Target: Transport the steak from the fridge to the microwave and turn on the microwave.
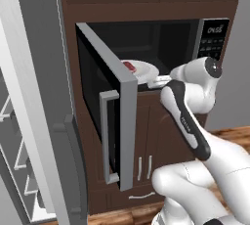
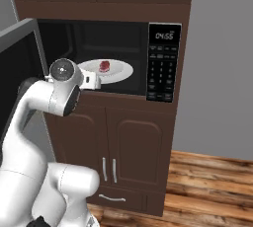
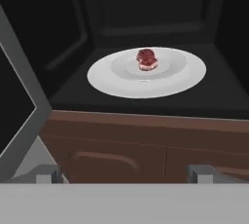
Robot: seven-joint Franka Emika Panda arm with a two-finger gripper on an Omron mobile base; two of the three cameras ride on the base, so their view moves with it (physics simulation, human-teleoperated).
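Two fingers [image 3: 48, 173] spread, hand [image 3: 125, 174] facing steak [image 3: 146, 59].

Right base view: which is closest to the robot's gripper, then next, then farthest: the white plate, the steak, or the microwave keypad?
From the open gripper, at the microwave's mouth:
1. The white plate, its near rim just right of the gripper.
2. The steak, on the plate's middle, a little deeper in.
3. The keypad, far right on the microwave's front.
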